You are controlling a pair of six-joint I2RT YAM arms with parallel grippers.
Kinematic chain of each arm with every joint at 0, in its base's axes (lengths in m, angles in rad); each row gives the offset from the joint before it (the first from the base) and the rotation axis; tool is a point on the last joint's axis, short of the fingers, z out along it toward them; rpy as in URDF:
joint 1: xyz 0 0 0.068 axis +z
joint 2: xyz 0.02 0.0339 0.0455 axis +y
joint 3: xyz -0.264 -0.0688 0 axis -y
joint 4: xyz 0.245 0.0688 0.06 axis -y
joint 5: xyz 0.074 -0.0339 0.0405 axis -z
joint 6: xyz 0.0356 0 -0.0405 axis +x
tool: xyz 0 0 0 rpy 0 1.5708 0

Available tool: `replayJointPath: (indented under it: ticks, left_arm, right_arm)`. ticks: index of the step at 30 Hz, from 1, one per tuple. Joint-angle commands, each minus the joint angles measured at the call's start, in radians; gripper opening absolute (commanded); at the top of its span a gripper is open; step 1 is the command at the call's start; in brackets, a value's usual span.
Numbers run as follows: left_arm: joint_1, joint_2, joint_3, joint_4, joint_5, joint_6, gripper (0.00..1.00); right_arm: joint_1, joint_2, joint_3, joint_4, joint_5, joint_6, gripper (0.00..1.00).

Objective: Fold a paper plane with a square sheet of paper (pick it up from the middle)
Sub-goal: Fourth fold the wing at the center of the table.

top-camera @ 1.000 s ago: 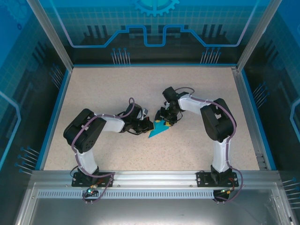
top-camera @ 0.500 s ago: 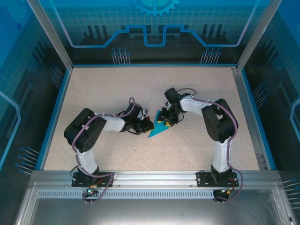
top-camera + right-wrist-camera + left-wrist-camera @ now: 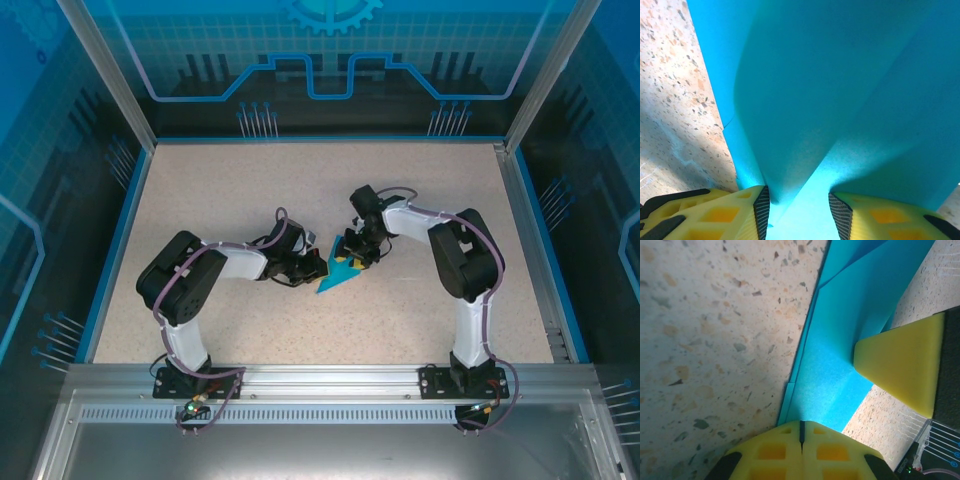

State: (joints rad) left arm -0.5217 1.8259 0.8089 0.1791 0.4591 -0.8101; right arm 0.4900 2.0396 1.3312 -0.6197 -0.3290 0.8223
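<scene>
Two arms are counted: the left arm [image 3: 195, 285] and the right arm [image 3: 462, 258]. Two grippers are borne, one per arm: the left gripper [image 3: 318, 266] and the right gripper [image 3: 352, 252]. Two yellow fingers [image 3: 725, 215] are seen on each gripper. One paper [image 3: 336, 281], folded, is counted on one table [image 3: 250, 190].

The table [image 3: 250, 190] has a flat, beige speckled top, bounded by a blue rim [image 3: 320, 138]. One item lies on it: a teal-blue paper plane [image 3: 333, 280], near the middle, pointed end toward the near left.
</scene>
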Motion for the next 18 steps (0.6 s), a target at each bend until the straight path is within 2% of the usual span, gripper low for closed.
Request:
replayJointPath:
  ticks: [1, 18]
  left_arm:
    - [0.005, 0.003, 0.013, -0.056, -0.026, 0.018, 0.04]
    - [0.005, 0.011, 0.072, -0.056, 0.002, 0.026, 0.06]
  right_arm:
    - [0.006, 0.155, -0.060, -0.034, 0.098, -0.023, 0.43]
    - [0.004, 0.185, -0.048, -0.046, 0.085, -0.012, 0.42]
